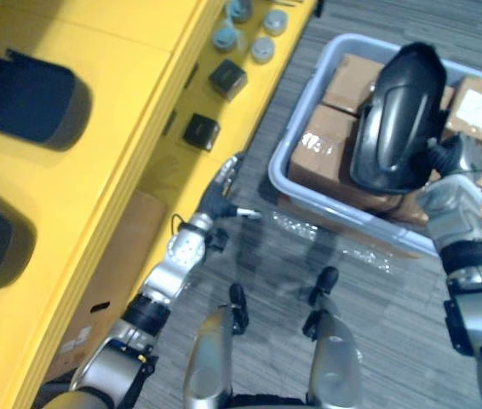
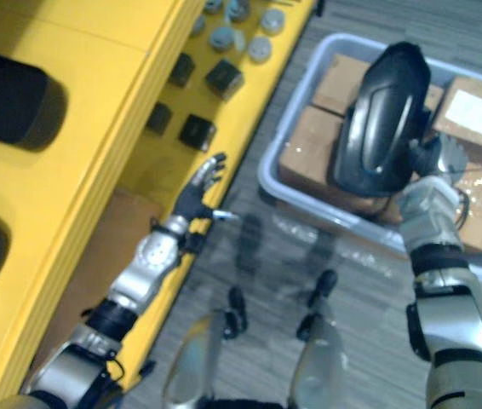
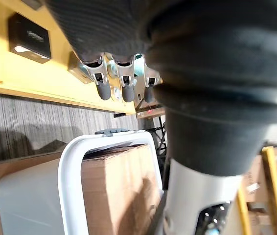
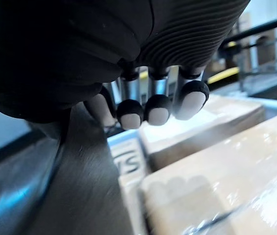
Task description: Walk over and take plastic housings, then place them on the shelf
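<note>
OK, right hand (image 1: 458,200): fingers (image 4: 158,110) are curled, with the thumb on the other side, clamped on the lower end of the black housing (image 1: 398,115). The grip is at one end only, and most of the shell stands up past the hand. The housing sits in the upper right of the frame, lifted clear above the grey bin (image 1: 279,175) and the cardboard boxes (image 1: 326,158) packed in it. The right wrist view shows only the nearest fingertip close against the glossy shell, but I can't tell how much of its pad bears on it. Left hand (image 2: 194,200): fingers straight and relaxed, holding nothing, at centre frame just beside the edge of the yellow shelf (image 1: 96,196). The top level on the left of the frame already carries two more dark housings (image 1: 20,98). The lower level, top centre, has small black boxes (image 1: 226,79) and grey round parts (image 1: 262,48).

Risks as I judge them:
- Smooth shell plus an end-only grip means it could pivot or slide out when the arm swings across to the shelf.
- Its low end could clip the bin rim if the swing goes flat.
- The drop spot has to avoid the housings already parked, or one gets knocked off.
- The left hand is close enough to the shelf edge to bump it if the body turns.
</note>
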### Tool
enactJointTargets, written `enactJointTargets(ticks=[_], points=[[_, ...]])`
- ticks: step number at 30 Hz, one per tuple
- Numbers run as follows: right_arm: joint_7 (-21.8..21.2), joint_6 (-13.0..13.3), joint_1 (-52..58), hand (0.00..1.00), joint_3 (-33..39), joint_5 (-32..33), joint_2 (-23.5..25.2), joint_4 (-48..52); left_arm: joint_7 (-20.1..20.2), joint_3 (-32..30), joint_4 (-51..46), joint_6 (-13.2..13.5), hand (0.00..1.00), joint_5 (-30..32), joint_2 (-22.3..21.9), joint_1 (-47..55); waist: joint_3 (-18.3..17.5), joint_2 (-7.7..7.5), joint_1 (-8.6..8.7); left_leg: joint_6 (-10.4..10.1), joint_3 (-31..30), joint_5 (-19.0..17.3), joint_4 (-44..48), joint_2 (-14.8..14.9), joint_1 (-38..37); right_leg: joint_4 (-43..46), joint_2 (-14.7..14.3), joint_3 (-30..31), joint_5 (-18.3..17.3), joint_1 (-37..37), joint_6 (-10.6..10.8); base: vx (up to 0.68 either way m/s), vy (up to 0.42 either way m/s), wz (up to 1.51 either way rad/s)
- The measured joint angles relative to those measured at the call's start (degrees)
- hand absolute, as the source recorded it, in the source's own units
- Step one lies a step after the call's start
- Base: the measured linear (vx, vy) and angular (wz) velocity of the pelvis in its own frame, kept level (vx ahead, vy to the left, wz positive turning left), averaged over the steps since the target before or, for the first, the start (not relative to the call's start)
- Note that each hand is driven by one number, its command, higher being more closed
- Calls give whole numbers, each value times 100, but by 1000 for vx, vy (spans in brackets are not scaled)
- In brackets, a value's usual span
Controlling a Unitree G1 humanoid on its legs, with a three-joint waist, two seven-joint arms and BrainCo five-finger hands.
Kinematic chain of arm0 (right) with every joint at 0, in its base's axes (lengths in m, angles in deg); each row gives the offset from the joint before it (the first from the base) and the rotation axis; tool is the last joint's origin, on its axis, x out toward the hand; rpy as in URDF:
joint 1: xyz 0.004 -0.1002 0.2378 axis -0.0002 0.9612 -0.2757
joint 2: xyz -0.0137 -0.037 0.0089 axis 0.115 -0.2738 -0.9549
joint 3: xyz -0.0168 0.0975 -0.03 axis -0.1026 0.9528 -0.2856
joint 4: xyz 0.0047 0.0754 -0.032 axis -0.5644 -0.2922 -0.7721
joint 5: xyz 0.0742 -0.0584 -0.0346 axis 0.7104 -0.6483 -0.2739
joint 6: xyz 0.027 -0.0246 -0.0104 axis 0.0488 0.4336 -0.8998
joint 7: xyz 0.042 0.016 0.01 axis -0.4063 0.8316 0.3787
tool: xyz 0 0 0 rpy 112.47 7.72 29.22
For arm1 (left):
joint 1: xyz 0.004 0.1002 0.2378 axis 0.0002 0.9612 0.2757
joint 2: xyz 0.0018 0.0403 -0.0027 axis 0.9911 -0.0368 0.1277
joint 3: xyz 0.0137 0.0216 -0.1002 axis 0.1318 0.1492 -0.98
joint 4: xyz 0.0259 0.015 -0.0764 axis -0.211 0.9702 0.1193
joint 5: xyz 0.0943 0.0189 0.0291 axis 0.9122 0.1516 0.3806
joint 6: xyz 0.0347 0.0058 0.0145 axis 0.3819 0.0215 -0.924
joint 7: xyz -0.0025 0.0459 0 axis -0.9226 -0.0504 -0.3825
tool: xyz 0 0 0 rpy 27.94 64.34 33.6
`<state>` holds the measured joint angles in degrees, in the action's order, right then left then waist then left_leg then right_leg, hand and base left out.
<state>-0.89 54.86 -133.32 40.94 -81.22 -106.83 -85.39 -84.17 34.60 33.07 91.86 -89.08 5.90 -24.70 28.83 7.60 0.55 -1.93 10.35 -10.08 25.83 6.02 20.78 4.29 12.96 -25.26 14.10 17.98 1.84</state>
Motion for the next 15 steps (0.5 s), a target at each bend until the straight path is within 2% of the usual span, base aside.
enactJointTargets(ticks=[4, 7, 11, 15], points=[[18, 18, -27, 100, -6, -108, 17, 348, -149, 5, 226, -69, 0, -1, -216, -224, 13, -66, 35, -40, 136, -35, -38, 49, -100, 21, -45, 167, -39, 4, -44, -17, 34, -14], [19, 58, -27, 100, -8, -196, 56, 425, -204, 4, 317, -140, 0, -4, -257, -466, 38, -186, 46, -50, 150, -53, 23, 79, -76, 8, -72, 201, -100, 19, -88, -85, 31, -6], [20, 240, -55, 100, -9, -346, 220, 546, -328, -24, 634, -491, 0, -89, -289, -712, 34, -425, 46, -60, 275, -60, 35, 129, -70, -6, -122, 353, -88, 117, -59, -74, 17, -16], [20, 366, -139, 100, -9, -511, 265, 716, -364, -38, 927, -887, 0, -560, -417, -956, 48, -462, 181, -73, 283, -78, 52, 137, -68, -6, -134, 382, -34, 128, -39, -20, 34, -5]])
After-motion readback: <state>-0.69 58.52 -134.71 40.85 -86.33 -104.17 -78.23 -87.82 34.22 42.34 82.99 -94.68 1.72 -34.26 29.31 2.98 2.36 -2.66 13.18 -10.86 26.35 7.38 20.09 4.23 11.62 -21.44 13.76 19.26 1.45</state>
